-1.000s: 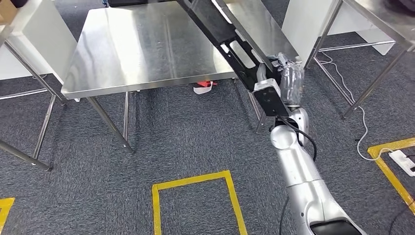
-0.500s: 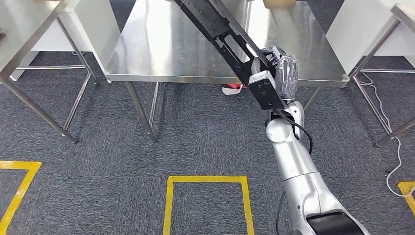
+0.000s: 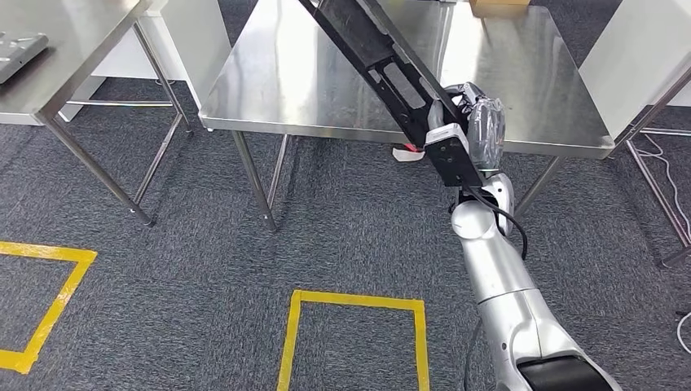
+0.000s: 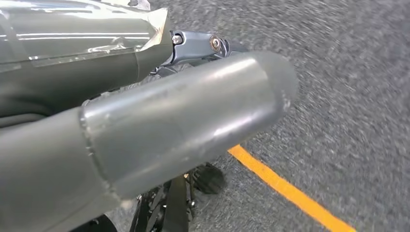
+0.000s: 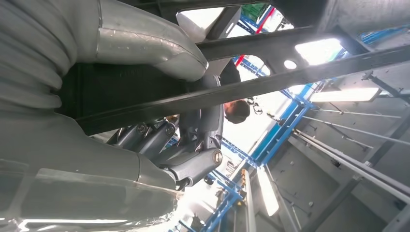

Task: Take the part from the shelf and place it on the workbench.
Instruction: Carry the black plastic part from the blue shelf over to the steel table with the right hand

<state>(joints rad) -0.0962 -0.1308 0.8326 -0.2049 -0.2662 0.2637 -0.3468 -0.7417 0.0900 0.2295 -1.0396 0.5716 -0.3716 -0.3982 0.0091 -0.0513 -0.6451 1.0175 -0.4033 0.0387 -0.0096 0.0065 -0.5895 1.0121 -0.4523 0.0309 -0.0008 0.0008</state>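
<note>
Part (image 3: pixel 383 69): a long, flat black frame with cut-out slots, running slantwise from the right hand (image 3: pixel 477 134) up past the top edge of the head view. Its lower end is in the hand. It hangs in the air above the near edge of the steel table (image 3: pixel 285 81), not resting on it as far as I can tell. In the right wrist view the same part (image 5: pixel 232 92) shows as dark bars crossing in front of a bright ceiling, with the thumb over one face and the fingers (image 5: pixel 154 137) curled round behind, so the right hand has firm hold of it.

The left hand (image 4: pixel 145 121) is seen close up in the left wrist view against grey carpet (image 4: pixel 348 96) with a yellow tape line (image 4: pixel 290 193); whether its fingers are spread or closed I cannot tell, and nothing is seen in them.

A cardboard box (image 3: pixel 499 6) sits at the far edge of the table. A second steel table (image 3: pixel 57 65) stands to the left with a grey flat object (image 3: pixel 18 50) on it. Red and white scrap (image 3: pixel 407 152) lies on the floor under the middle table. Yellow tape squares (image 3: pixel 354 305) mark the carpet in front of the robot. Between hand and table top nothing stands
</note>
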